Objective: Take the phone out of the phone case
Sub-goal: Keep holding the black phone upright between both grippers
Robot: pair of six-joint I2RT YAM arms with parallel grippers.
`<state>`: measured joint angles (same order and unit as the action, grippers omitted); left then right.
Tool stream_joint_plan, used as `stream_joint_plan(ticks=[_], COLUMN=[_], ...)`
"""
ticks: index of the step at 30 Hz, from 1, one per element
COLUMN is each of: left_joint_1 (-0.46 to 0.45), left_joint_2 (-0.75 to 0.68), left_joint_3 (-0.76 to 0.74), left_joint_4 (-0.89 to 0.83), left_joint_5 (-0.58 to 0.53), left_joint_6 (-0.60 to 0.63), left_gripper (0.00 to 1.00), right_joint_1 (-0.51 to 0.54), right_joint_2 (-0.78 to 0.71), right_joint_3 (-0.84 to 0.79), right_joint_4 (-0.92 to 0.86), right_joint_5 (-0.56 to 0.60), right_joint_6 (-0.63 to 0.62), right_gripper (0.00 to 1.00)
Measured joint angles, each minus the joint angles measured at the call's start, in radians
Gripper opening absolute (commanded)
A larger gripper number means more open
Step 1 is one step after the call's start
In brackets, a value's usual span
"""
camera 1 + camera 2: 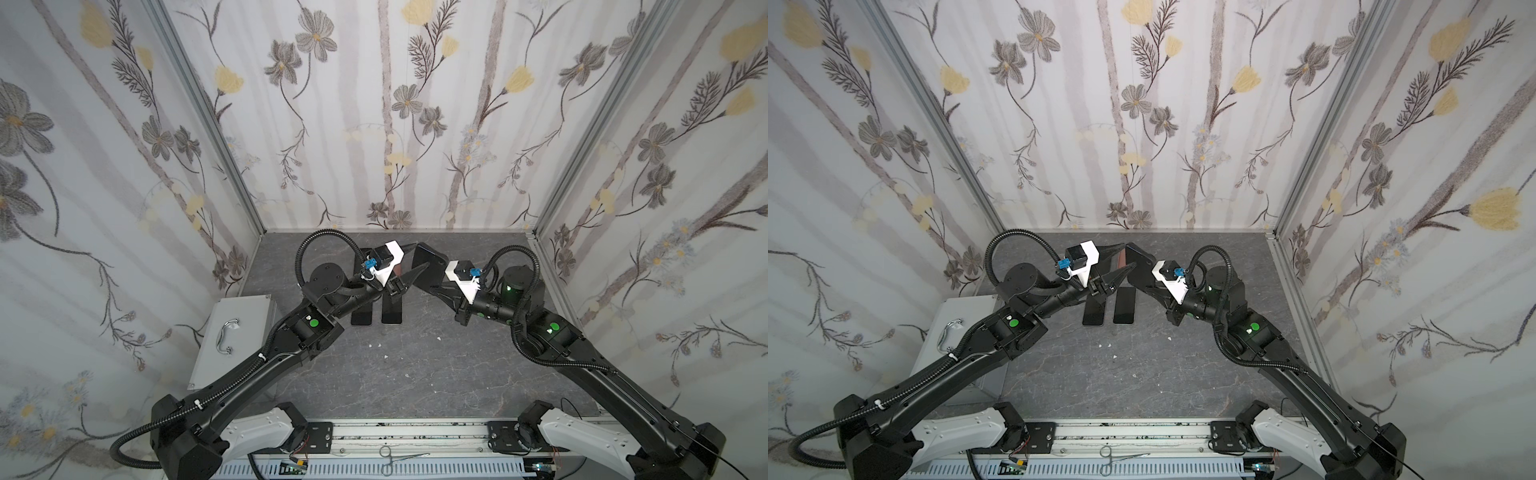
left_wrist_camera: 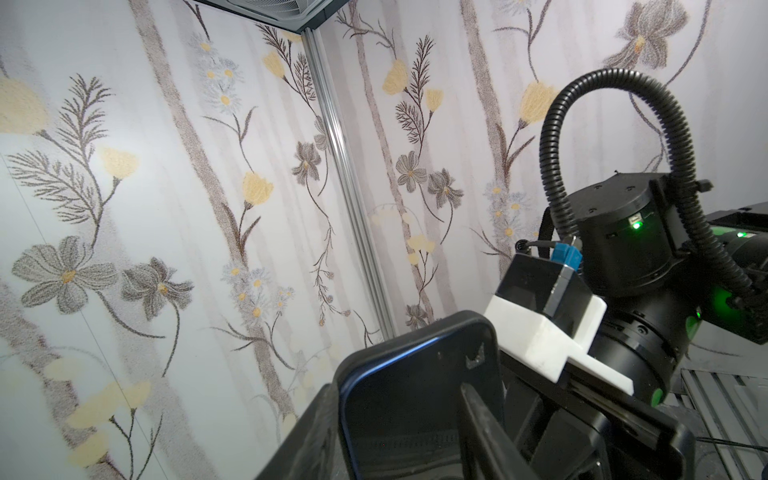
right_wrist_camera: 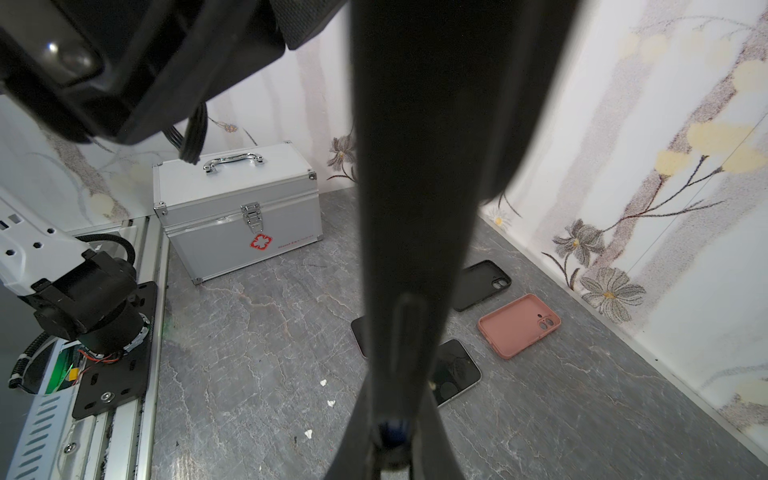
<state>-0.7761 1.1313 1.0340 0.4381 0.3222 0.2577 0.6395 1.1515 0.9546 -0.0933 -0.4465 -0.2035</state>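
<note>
- Near rail: one pair of forceps (image 1: 395, 457) lies off the surface (image 1: 415, 374).
- Left edge of the surface: one metal box (image 3: 237, 220), lid closed, well apart from the work.
- Middle of the surface: two bare phones (image 1: 360, 309) lie flat, side by side, long axes running near to far.
- Above the bare phones, raised off the surface: the phone (image 2: 399, 399), seated in its black case (image 2: 436, 331).
- The right gripper (image 1: 438, 286) has its fingers clamped together on the lower end of the case.
- The phone's long axis rises from the right fingers toward the far edge, and the free end is uppermost.
- The left gripper (image 1: 422, 255) meets that free end with its fingers apart, straddling the upper corner.
- In the left wrist view one left finger crosses the screen. Whether either finger presses on the phone cannot be told.
- Judgement: the left arm is nearer the free end, so separation should start at that corner and run along the long axis, away from the right fingers.
- By the far edge: two empty cases, one black case (image 3: 482, 284) and one pink case (image 3: 519, 326), both flat.
- Count: three phones, three cases, one box, one pair of forceps.
</note>
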Motion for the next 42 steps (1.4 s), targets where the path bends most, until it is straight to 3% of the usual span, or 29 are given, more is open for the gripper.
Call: stream_joint_plan(ticks=[14, 25, 42], left_joint_1=[-0.001, -0.001, -0.001], left_joint_2=[0.001, -0.023, -0.014], left_joint_3=[-0.004, -0.011, -0.016], left_joint_4=[0.002, 0.0, 0.0], left_joint_5=[0.02, -0.049, -0.029], left_joint_6=[-0.003, 0.005, 0.004], left_gripper=[0.48, 0.49, 0.39], right_joint_1=[0.006, 0.009, 0.009], right_joint_2=[-0.018, -0.017, -0.009], right_joint_3=[-0.003, -0.011, -0.011], right_joint_4=[-0.001, 0.007, 0.008], right_joint_5=[-0.015, 0.068, 0.09], right_joint_6=[-0.015, 0.005, 0.019], right_gripper=[0.0, 0.0, 0.0])
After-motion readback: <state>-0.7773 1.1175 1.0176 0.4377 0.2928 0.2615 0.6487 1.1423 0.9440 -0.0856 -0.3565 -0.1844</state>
